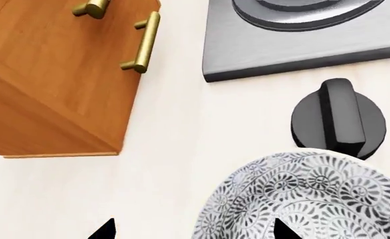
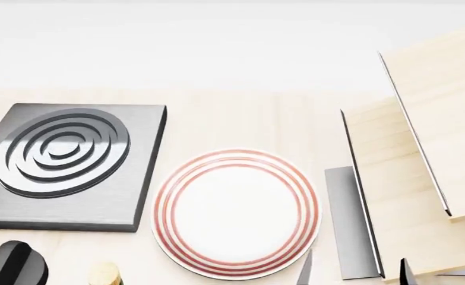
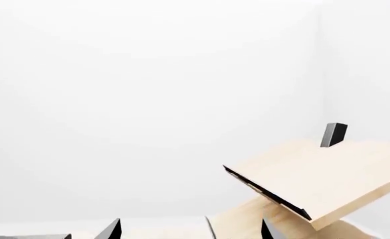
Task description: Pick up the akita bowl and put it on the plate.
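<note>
The akita bowl (image 1: 314, 199), white with a dense grey-blue floral pattern, shows only in the left wrist view, on the pale counter next to a black knob. My left gripper (image 1: 195, 231) is open; the bowl's near rim lies between its fingertips, one tip over the bowl's inside, the other over bare counter. The plate (image 2: 236, 212), white with thin red rings, lies flat in the head view just right of the burner, with nothing on it. My right gripper (image 2: 356, 273) is open beside the plate's right edge; in the right wrist view the right gripper (image 3: 189, 230) holds nothing.
A dark square burner (image 2: 62, 160) with concentric rings sits left of the plate, a black knob (image 1: 339, 118) near it. A wooden cabinet (image 1: 49, 74) with a brass handle (image 1: 141, 42) stands beside the bowl. Tilted wooden boards (image 2: 422, 148) and a grey panel (image 2: 347, 225) stand at right.
</note>
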